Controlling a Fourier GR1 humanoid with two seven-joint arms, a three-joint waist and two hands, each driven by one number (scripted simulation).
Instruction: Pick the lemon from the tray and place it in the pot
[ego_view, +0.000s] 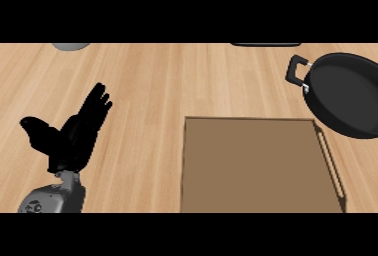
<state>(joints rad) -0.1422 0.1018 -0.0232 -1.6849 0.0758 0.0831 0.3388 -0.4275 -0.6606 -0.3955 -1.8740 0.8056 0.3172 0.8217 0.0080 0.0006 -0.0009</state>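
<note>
A brown wooden tray (199, 165) lies on the counter at the lower middle-right, and no lemon shows on it or anywhere else in the head view. The black pot (347, 95) with a side handle (296, 70) sits at the right edge, partly cut off. My left hand (72, 137) rests at the left, fingers straight and pointing up, thumb spread, holding nothing. My right hand does not show in this view.
A grey rounded object (71, 46) peeks in at the top left edge. A dark flat object (266, 44) shows at the top edge right of centre. The counter is light wood.
</note>
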